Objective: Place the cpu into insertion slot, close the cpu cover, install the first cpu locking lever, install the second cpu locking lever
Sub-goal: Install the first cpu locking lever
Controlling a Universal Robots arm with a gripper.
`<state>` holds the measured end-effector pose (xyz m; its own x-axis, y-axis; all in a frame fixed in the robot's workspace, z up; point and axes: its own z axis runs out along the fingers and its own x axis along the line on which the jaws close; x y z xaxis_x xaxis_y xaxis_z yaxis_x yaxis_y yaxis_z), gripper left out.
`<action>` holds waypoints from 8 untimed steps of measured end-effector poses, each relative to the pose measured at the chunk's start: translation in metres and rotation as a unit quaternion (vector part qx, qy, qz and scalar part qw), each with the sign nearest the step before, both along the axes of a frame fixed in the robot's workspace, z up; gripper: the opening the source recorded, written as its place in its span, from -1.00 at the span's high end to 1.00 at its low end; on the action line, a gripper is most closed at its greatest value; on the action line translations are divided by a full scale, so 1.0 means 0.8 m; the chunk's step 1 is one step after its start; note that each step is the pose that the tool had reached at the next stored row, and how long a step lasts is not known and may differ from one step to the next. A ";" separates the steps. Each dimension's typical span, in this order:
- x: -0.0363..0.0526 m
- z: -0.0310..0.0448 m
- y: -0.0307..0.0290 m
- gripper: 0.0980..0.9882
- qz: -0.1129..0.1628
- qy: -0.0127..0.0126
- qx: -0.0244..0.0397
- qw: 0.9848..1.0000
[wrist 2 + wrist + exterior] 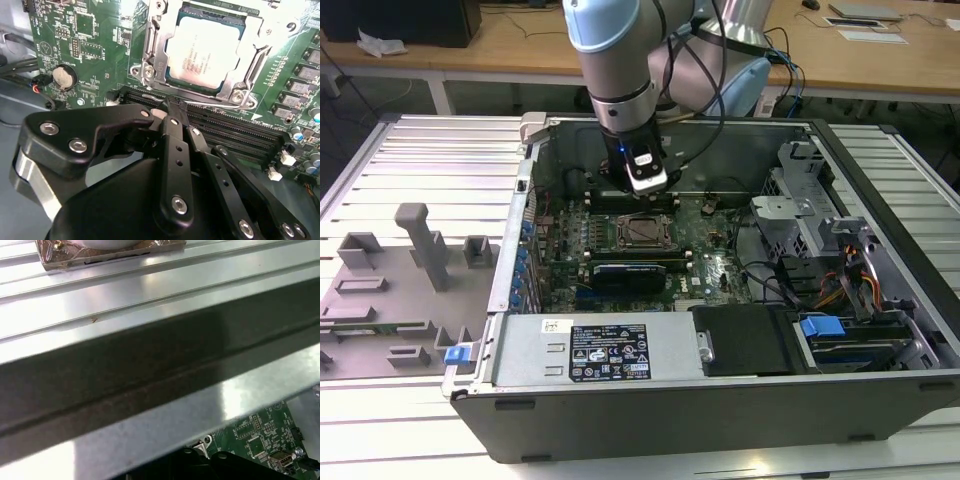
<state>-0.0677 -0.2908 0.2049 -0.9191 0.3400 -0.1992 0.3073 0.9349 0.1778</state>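
Gripper pinched narrow over memory slots; cpu seated in insertion slot under cpu cover.

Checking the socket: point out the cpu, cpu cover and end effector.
cpu (202,52), second wrist view, metal top's middle.
cpu cover (151,50), second wrist view, side bar.
end effector (172,106), second wrist view, tip.

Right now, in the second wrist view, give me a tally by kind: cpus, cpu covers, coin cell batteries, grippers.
cpu: 1
cpu cover: 1
coin cell battery: 1
gripper: 1
Total: 4
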 end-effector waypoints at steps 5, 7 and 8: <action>-0.001 -0.0067 0.0000 0.98 0.000 -0.001 -0.004 1.000; -0.001 -0.0080 0.0000 0.98 0.000 -0.001 -0.006 1.000; -0.001 -0.0091 0.0000 0.98 0.000 -0.001 -0.006 1.000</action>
